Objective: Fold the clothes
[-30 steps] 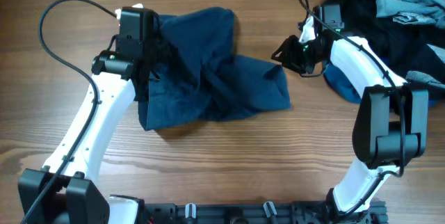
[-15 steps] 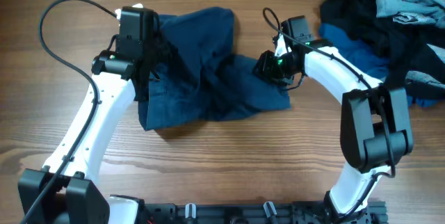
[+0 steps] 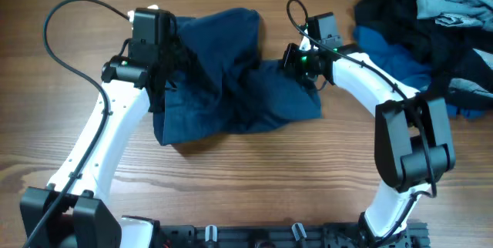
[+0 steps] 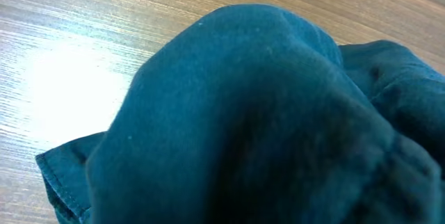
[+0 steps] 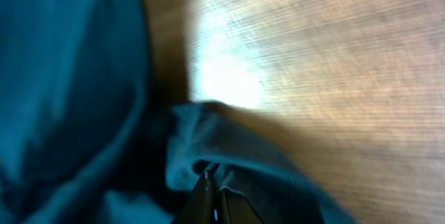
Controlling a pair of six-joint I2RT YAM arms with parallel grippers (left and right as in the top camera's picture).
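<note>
A dark blue garment [image 3: 231, 86] lies crumpled on the wooden table. My left gripper [image 3: 166, 59] sits at its upper left edge. In the left wrist view the garment [image 4: 243, 113] rises in a hump close to the camera and hides the fingers; it looks held. My right gripper [image 3: 293, 62] is at the garment's upper right corner. In the right wrist view its fingers [image 5: 208, 186] are pressed together with a fold of the garment's edge [image 5: 229, 147] at their tips.
A pile of other clothes [image 3: 431, 25], black, blue and denim, lies at the back right corner. Bare wooden table [image 3: 254, 171] runs along the front. A black cable [image 3: 58, 40] loops by the left arm.
My right gripper has moved a little left to the dark blue garment's upper right corner. The left arm and the garment have not moved.
</note>
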